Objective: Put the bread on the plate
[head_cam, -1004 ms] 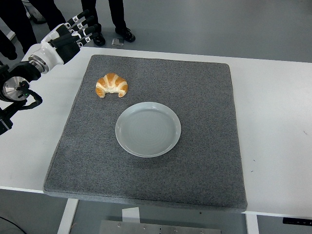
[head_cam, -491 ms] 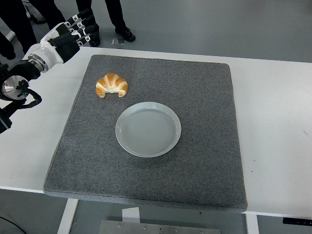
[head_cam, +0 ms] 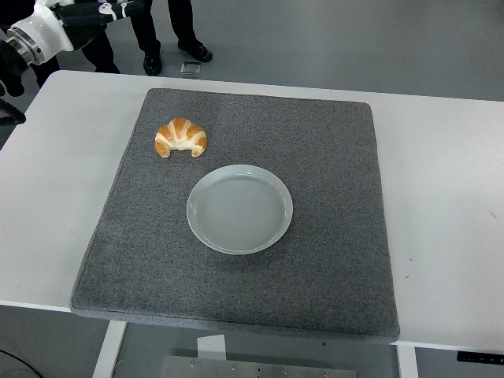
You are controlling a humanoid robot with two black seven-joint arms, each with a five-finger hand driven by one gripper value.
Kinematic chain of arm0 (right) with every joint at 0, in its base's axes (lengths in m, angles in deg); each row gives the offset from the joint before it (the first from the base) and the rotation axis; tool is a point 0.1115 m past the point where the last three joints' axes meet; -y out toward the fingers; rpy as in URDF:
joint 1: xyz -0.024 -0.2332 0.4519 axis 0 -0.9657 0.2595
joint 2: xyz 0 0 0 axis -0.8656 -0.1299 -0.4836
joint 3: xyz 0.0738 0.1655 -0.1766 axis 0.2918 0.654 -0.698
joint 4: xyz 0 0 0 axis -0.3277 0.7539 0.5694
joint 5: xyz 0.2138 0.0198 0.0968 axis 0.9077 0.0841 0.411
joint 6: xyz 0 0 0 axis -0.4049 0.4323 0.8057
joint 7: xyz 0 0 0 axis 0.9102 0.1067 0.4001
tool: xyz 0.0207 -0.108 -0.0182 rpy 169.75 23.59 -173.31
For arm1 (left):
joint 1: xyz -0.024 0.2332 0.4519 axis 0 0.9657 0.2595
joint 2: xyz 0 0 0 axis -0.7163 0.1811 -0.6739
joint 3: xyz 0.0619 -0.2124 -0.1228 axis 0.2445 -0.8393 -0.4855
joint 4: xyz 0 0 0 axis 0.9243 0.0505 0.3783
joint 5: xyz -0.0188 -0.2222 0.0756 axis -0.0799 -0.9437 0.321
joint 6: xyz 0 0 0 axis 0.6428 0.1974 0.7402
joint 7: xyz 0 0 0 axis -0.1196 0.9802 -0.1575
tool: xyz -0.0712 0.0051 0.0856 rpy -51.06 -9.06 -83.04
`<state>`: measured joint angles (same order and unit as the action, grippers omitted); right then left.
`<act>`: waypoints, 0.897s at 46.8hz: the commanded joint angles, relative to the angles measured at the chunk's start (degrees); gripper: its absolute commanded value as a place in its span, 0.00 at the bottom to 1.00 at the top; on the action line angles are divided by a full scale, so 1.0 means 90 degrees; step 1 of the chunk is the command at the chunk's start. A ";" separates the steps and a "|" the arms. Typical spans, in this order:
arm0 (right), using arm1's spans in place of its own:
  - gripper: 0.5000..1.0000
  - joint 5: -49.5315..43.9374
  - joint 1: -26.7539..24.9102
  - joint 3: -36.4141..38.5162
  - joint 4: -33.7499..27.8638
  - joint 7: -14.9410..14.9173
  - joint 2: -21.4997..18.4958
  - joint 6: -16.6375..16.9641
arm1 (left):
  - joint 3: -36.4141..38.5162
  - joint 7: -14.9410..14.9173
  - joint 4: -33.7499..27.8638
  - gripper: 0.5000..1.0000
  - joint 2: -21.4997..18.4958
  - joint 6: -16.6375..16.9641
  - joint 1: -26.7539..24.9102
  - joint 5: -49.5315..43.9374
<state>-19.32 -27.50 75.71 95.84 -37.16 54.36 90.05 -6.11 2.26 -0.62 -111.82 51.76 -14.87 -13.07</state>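
— While the bread (head_cam: 181, 138) sits on the grey mat (head_cam: 331, 260), where is the plate (head_cam: 239, 208)?

— Right in the middle of the mat, with nothing on it. The bread is up and to the left of it, near but not touching. It is a curved golden roll with its two ends pointing down toward us.

— And the mat?

— It lies flat on the white surface (head_cam: 449, 197) and covers most of it.

— Where is the left hand (head_cam: 79, 14)?

— High in the top left corner, over the far edge of the surface, well apart from the bread. It is black and white and holds nothing. Most of it is cut off by the edge, so I cannot tell if its fingers are apart or together.

— Anyone else around?

— A person's legs and black shoes (head_cam: 175, 55) stand on the floor past the far edge.
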 commanded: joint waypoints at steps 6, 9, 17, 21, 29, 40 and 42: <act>0.90 0.0000 0.0000 0.0000 0.0000 0.0004 0.0000 0.0000 | -0.0005 0.0360 -0.0187 0.98 -0.0247 -0.0031 0.0094 0.2085; 0.90 0.0000 0.0000 0.0000 0.0000 -0.0006 0.0000 0.0000 | 0.0005 0.0575 -0.0265 0.98 -0.0266 -0.0002 0.0133 0.2856; 0.90 0.0000 0.0000 0.0000 0.0000 0.0004 0.0000 0.0000 | 0.0014 0.0927 -0.0811 0.97 -0.0589 0.0320 0.0231 0.4361; 0.90 0.0000 0.0000 0.0000 0.0000 0.0004 0.0000 0.0000 | 0.0092 0.1005 -0.0890 0.97 -0.0569 0.0642 0.0426 0.4703; 0.90 0.0000 0.0000 0.0000 0.0000 -0.0006 0.0000 0.0000 | 0.0307 0.1327 -0.0890 0.96 -0.0462 0.1598 0.0670 0.5807; 0.90 0.0000 0.0000 0.0000 0.0000 -0.0006 0.0000 0.0000 | 0.1107 0.1406 -0.0802 0.95 -0.0110 0.2713 0.0797 0.5974; 0.90 0.0000 0.0000 0.0000 0.0000 0.0004 0.0000 -0.0010 | 0.1205 0.1396 -0.0773 0.95 -0.0052 0.2752 0.0797 0.5935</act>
<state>-19.33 -27.52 75.71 95.84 -37.15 54.36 90.05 3.39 14.93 -7.92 -112.94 75.83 -7.70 40.84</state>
